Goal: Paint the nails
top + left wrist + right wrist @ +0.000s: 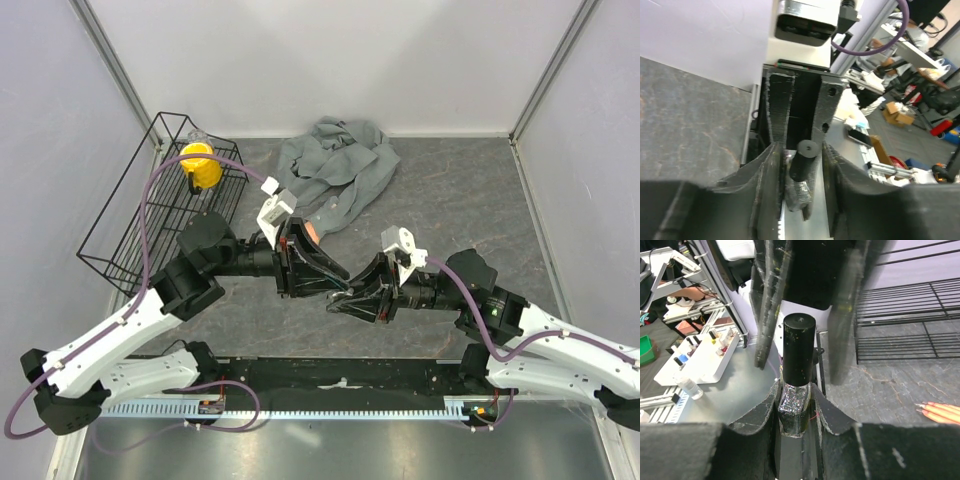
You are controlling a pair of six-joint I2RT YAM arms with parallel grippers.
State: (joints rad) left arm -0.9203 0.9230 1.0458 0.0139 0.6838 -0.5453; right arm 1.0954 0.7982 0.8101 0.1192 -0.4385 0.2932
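Note:
My right gripper (796, 390) is shut on a glittery nail polish bottle (792, 412) with a tall black cap (799, 347). My left gripper (801, 146) straddles that cap (802, 160); both fingers, one of them blurred, stand slightly off it. Both grippers meet at table centre, left (335, 280) and right (345, 302). The peach mannequin hand (312, 232) lies just behind them, its grey sleeve (335, 170) bunched at the back. Fingertips with pale reddish nails (920, 407) show at the right edge of the right wrist view.
A black wire basket (150, 210) holding a yellow object (200, 165) stands at the back left, also seen as bars (905, 305). White walls enclose the grey table (460, 200). A white tray of small bottles (695, 357) sits off the table.

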